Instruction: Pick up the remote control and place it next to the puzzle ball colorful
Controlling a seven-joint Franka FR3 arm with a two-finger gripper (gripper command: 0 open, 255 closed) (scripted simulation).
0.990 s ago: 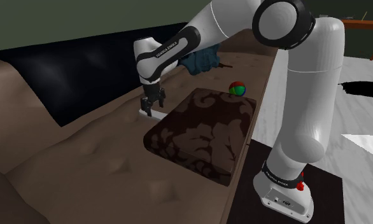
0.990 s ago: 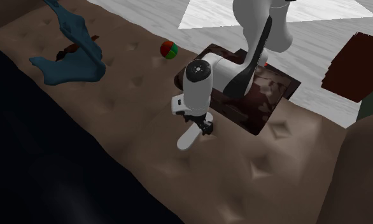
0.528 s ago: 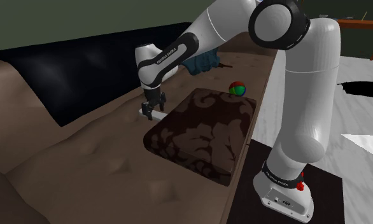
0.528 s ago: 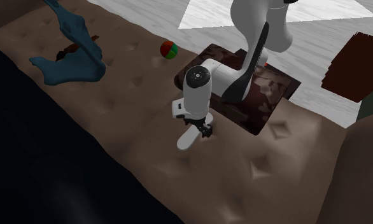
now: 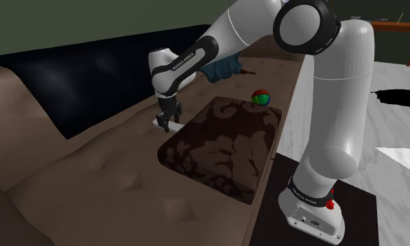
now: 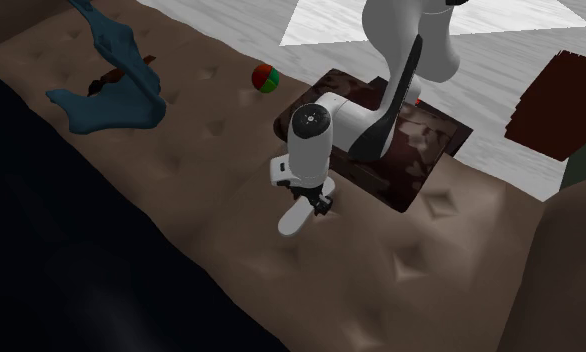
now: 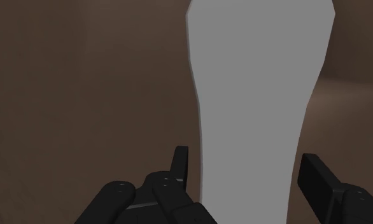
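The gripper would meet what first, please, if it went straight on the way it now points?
The gripper would likely meet the white remote control first; the brown sofa seat lies beneath it.

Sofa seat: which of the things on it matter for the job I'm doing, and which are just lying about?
For the job:
- white remote, between the open fingers of the gripper
- red, green and blue ball, the spot to put it beside

Lying about:
- dark patterned cushion
- blue-green thing at the far end of the sofa
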